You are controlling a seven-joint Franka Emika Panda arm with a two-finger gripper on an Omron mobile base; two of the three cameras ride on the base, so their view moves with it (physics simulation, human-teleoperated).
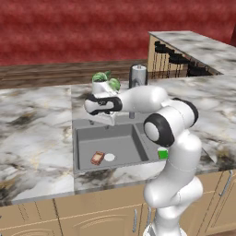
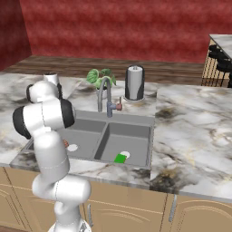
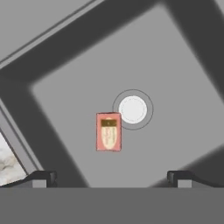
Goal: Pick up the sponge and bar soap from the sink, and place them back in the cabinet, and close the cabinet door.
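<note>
Since we hover our gripper [image 3: 111, 177] wide open and empty above the sink [image 3: 61, 70], bar soap [image 3: 108, 131] beside the drain [image 3: 132, 109] looks targeted first.

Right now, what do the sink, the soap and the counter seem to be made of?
Sink: matte dark grey, maybe composite or coated metal; no shine.
Soap: flat reddish block with a lighter rim, looks waxy-solid.
Counter: polished marble-like stone, white with dark and tan veins.
</note>
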